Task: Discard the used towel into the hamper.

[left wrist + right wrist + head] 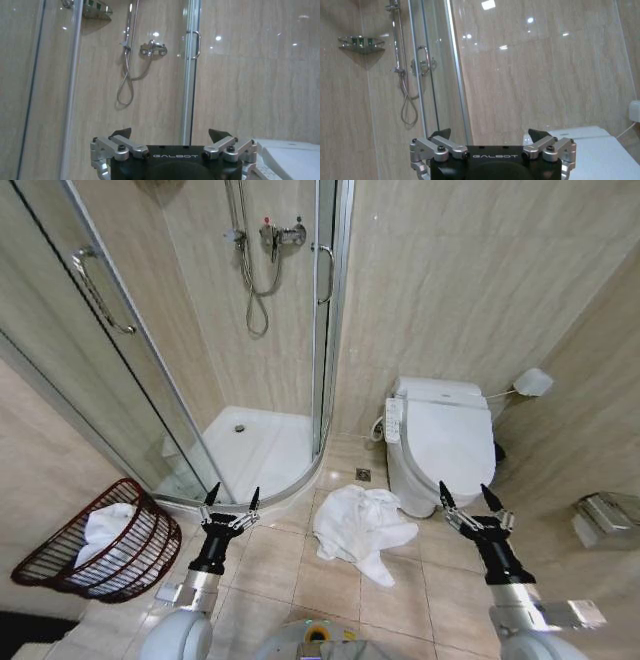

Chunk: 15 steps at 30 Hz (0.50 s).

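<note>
The crumpled white towel (362,530) is lying on the floor between both tools – left tool (231,502) and right tool (470,498) each gaping, empty – the hamper (100,542) sitting far left.

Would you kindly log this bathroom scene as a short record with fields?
towel to discard: white towel, crumpled on the floor tiles between shower and toilet
hamper: wire hamper, at the robot's left, already holding a white cloth
left hand: left hand, open, raised, empty, between hamper and towel
right hand: right hand, open, raised, empty, in front of the toilet
task state: towel not yet grasped
</note>
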Motion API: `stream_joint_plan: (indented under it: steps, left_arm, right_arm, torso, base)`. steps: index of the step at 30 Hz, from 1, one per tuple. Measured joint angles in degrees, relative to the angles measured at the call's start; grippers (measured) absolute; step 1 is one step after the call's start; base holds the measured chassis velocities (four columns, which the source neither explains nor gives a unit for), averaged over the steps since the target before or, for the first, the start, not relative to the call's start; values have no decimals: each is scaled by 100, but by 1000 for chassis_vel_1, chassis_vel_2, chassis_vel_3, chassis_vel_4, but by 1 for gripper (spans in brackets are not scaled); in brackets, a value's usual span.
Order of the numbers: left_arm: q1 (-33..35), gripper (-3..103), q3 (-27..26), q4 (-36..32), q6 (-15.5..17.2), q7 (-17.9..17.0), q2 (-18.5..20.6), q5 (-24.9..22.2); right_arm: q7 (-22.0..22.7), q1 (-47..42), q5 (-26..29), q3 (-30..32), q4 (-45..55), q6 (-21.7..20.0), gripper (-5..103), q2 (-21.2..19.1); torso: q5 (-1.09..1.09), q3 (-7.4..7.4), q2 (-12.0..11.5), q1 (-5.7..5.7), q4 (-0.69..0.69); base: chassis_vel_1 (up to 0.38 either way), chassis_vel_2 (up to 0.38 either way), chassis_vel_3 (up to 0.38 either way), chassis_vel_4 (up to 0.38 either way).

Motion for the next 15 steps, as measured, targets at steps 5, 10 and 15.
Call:
stream_joint_plan:
  steps: [5,10,15]
  left_arm:
    - [0,100,0,0,0,0,0,0]
    - [0,100,0,0,0,0,0,0]
    - [0,100,-1,0,0,0,0,0]
  right_arm:
    - [97,89,-117,-101,-67,-27,100,0]
    - [610,533,-701,-589,-417,-247,100,3]
    - [1331,1151,-1526,-1271,-901,-551,100,8]
  torso:
    - [-3,-69,-126,-58,-1]
    - [1,-126,-226,-101,1]
    - [0,-199,-350,-149,0]
  base:
    - [0,0,0,0]
    - [0,0,0,0]
    - [0,0,0,0]
